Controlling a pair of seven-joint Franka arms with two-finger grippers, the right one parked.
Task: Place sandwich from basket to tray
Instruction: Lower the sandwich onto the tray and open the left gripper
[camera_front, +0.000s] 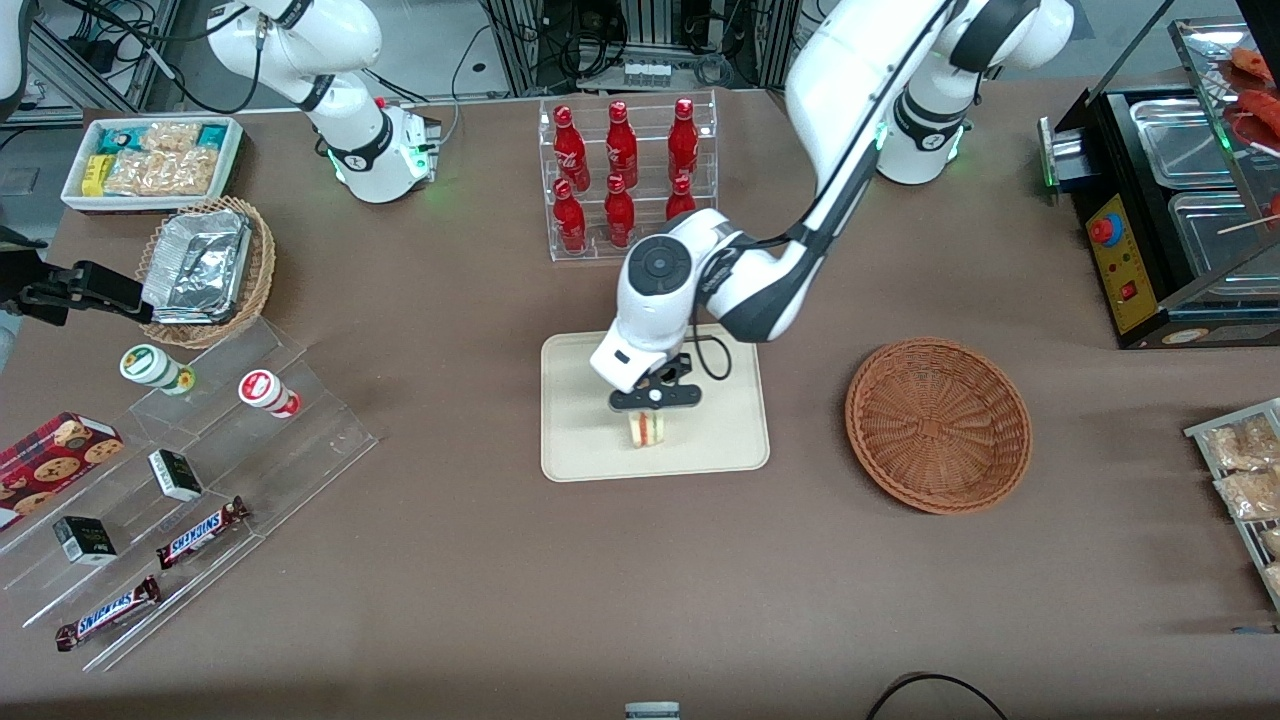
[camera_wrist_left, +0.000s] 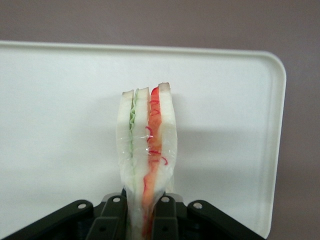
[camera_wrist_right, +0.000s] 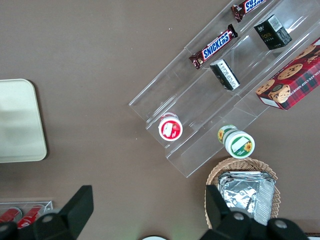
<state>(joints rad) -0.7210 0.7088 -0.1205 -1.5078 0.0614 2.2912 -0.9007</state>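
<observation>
- Over the tray (camera_front: 590, 440), near the middle of the brown surface (camera_front: 480, 580), you had the left arm's gripper (camera_front: 650, 412) pointing straight down, its fingers (camera_wrist_left: 114, 214) clamped on the sandwich (camera_front: 647, 428).
- In the left wrist view the sandwich (camera_wrist_left: 147, 155) stood on edge between the fingers, its clear wrap creased, with a green filling layer and a red-orange one showing between pale bread slices; the tray (camera_wrist_left: 60, 125) filled the ground beneath it.
- Whether the sandwich touched the tray floor or hung just above it could not be told from either view.
- The sandwich sat in the part of the tray nearer to the front camera, roughly midway along the tray's length.
- The basket (camera_front: 938, 425) lay on the surface toward the working arm's end, well apart from the tray, with only its woven floor showing.
- A clear rack of red bottles (camera_front: 625, 170) stood farther from the front camera than the tray.
- Toward the parked arm's end you had a clear stepped stand (camera_front: 200, 490) carrying two Snickers bars (camera_front: 200, 532), small dark boxes (camera_front: 175, 474) and two round tubs (camera_front: 268, 392).
- A lighter wicker basket of foil trays (camera_front: 205, 268) sat just beside the stand, and a white bin of snack packets (camera_front: 150, 160) lay farther from the front camera than that.
</observation>
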